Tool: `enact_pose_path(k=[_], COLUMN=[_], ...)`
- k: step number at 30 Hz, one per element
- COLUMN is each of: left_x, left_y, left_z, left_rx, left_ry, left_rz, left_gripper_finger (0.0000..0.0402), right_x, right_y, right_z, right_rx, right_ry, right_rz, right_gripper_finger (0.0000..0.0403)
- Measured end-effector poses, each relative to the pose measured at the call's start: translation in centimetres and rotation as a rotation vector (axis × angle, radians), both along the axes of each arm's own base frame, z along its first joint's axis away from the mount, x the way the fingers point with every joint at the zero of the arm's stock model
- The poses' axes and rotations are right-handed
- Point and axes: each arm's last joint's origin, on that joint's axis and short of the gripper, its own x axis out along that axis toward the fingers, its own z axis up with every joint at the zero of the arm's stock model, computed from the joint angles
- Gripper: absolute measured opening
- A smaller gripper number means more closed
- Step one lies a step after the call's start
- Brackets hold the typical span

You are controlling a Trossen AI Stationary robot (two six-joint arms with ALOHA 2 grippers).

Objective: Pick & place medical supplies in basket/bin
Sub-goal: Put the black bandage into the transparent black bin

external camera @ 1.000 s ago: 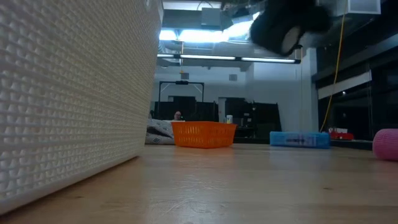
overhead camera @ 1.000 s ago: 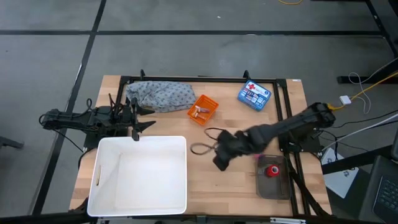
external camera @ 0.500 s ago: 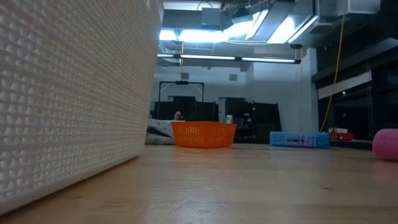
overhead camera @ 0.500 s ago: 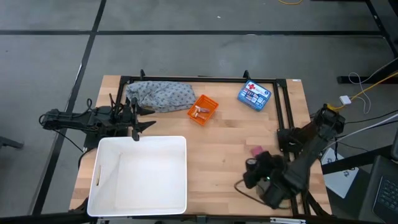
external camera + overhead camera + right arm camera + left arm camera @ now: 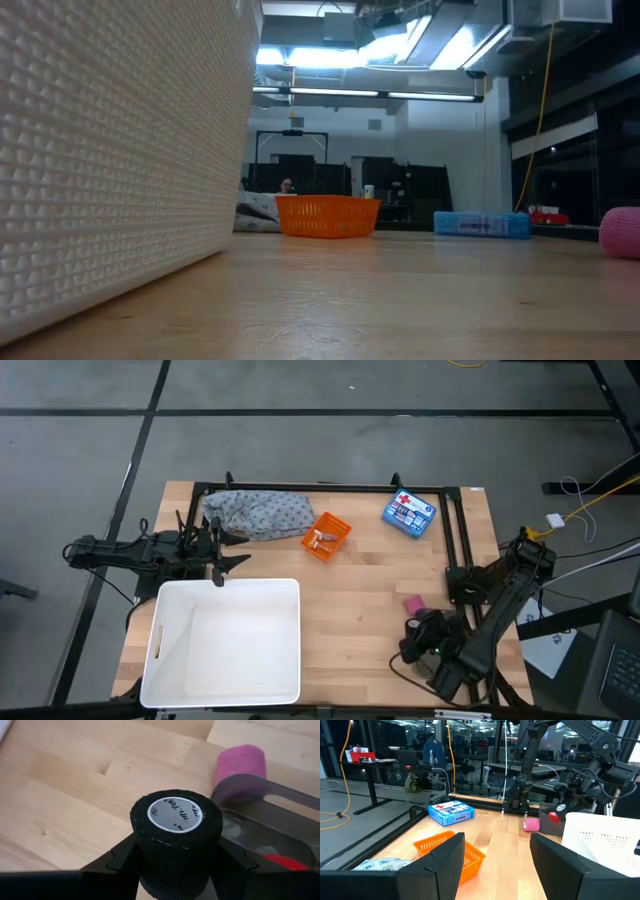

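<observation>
From above, we find the right gripper (image 5: 418,643) at about four o'clock on the table, beside the pink roll (image 5: 412,603). The left gripper (image 5: 222,546) waits at nine o'clock, above the white tub (image 5: 228,641). The orange basket (image 5: 327,536) sits near twelve o'clock, the grey patterned cloth (image 5: 258,513) just to its left, the blue box (image 5: 409,514) at one o'clock.

At table height, we see the basket (image 5: 327,215) centred and the pink roll (image 5: 621,232) at three o'clock.

Our left wrist view shows its fingers (image 5: 438,865) apart, holding nothing.

Our right wrist view shows the jaws clamped on a black roll (image 5: 175,833), with a pink roll (image 5: 240,762) and a grey tray (image 5: 270,825) beyond.
</observation>
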Motion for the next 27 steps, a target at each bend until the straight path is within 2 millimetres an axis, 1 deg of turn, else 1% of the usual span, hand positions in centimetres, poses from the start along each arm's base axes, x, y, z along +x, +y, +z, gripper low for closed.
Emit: enact_pose_path(k=[5, 15, 19, 27], left_x=[0.0, 0.0, 0.0, 0.0], left_y=[0.0, 0.0, 0.0, 0.0], left_z=[0.0, 0.0, 0.0, 0.0], left_rx=[0.0, 0.0, 0.0, 0.001], left_ry=[0.0, 0.0, 0.0, 0.001], left_rz=[0.0, 0.0, 0.0, 0.0], left_gripper_finger=[0.0223, 0.0223, 0.0221, 0.0222], right_x=[-0.5, -1.9, -2.2, -1.6], right_y=[0.0, 0.1, 0.5, 1.5], right_z=[0.0, -0.1, -1.3, -5.0], right_rx=[-0.034, -0.08, -0.137, -0.245], right_ry=[0.003, 0.09, 0.145, 0.204], right_rz=[0.019, 0.036, 0.034, 0.025], right_gripper_finger=[0.0189, 0.0189, 0.0189, 0.0189])
